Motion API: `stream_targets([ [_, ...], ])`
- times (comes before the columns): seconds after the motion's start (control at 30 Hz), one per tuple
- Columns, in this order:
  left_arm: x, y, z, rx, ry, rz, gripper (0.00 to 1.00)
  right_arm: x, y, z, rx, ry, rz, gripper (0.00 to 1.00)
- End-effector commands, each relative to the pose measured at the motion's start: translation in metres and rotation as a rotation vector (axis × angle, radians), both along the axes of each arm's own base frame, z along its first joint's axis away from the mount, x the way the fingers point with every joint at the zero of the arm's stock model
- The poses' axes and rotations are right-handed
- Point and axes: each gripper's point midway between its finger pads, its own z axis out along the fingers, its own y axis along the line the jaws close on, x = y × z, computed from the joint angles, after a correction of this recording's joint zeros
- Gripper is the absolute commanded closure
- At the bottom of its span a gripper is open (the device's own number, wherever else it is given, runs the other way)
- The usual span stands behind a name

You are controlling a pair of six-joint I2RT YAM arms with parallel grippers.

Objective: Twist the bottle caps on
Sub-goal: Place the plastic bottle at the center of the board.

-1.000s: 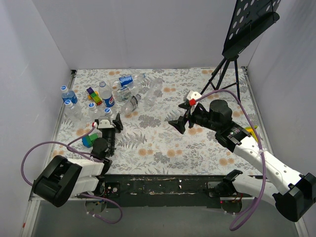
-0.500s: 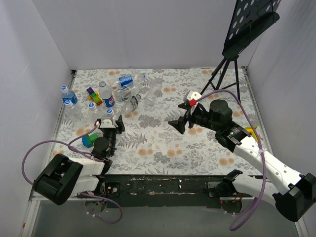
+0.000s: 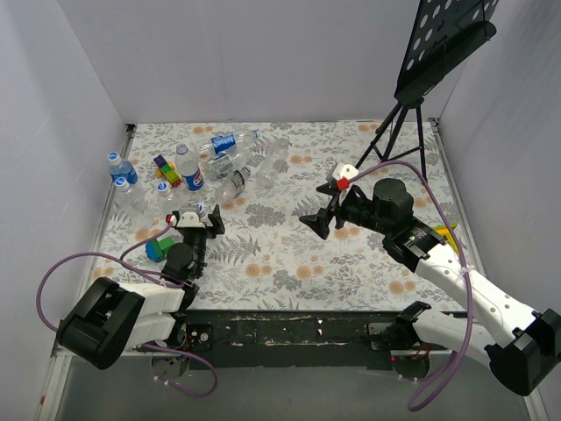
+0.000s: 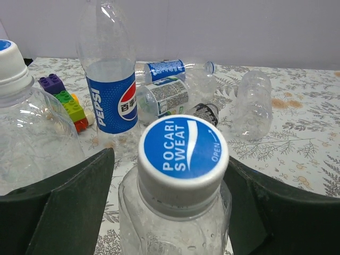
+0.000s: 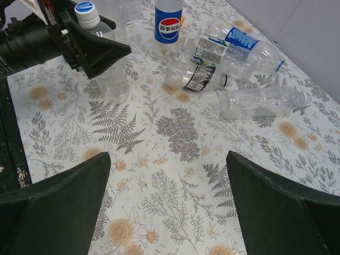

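One change: left hand (image 3: 195,217) now apart around bottle cap (image 4: 183,146); right hand (image 3: 321,209) apart.

A cloth (image 3: 289,254) printed with grey ferns and orange flowers covers the table, with plain white walls (image 3: 263,61) on three sides. In the far right corner a black tripod stand (image 3: 410,123) rests its legs on the cloth and carries a tilted perforated desk (image 3: 447,35) at the top. Toward the far left lies a row of toy bricks (image 3: 166,169), purple, green, yellow and red (image 4: 66,101). A green-and-blue toy (image 3: 158,249) sits nearer the front left. A yellow block (image 3: 449,233) shows, partly hidden, near the right edge.
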Motion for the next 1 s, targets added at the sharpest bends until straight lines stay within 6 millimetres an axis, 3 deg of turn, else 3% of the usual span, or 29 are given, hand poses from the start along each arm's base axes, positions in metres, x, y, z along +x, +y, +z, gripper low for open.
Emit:
stream_targets([
  [0.0, 0.000, 0.000, 0.005, -0.015, -0.010, 0.003, 0.25, 0.001, -0.001, 0.018, 0.036, -0.067, 0.003, 0.03],
  [0.57, -0.002, 0.006, 0.011, -0.042, -0.019, 0.029, 0.10, -0.001, -0.002, 0.021, 0.040, -0.074, 0.008, 0.03],
  [0.73, -0.002, 0.005, 0.021, -0.055, -0.027, 0.029, 0.02, -0.001, -0.002, 0.022, 0.041, -0.073, 0.006, 0.02],
  [0.97, -0.003, 0.005, 0.036, -0.079, -0.047, 0.026, 0.02, -0.002, -0.002, 0.023, 0.044, -0.077, 0.006, 0.02],
])
